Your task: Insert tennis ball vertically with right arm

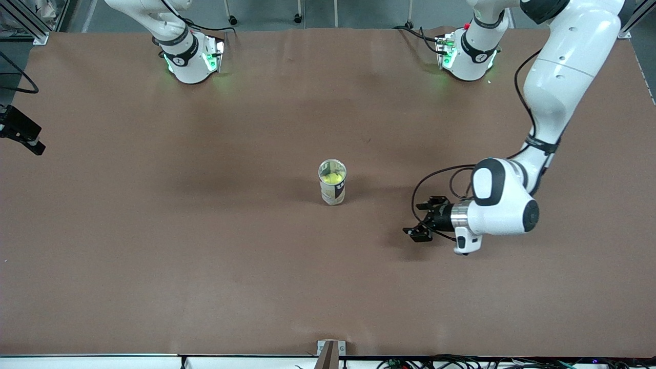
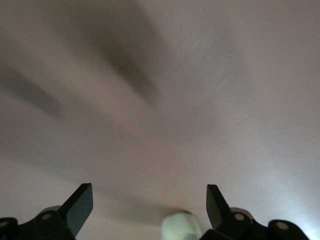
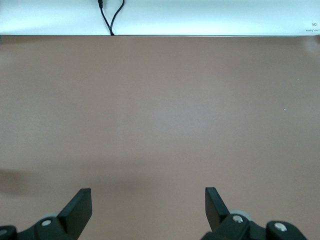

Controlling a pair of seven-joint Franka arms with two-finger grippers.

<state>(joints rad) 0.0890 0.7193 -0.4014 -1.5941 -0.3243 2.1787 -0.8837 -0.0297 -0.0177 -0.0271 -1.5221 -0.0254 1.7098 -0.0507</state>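
A clear tube can (image 1: 332,183) stands upright near the middle of the brown table (image 1: 205,246). A yellow tennis ball (image 1: 334,178) sits inside it. My left gripper (image 1: 416,219) is open and empty, low over the table beside the can, toward the left arm's end. In the left wrist view the can (image 2: 181,226) shows blurred between the open fingers of that gripper (image 2: 150,200). My right gripper (image 3: 148,200) is at the left edge of the front view. In the right wrist view it is open and empty over bare table.
My right gripper hangs high at the table edge at the right arm's end. A small bracket (image 1: 330,351) stands at the table edge nearest the front camera. Cables (image 3: 111,15) hang past the white edge in the right wrist view.
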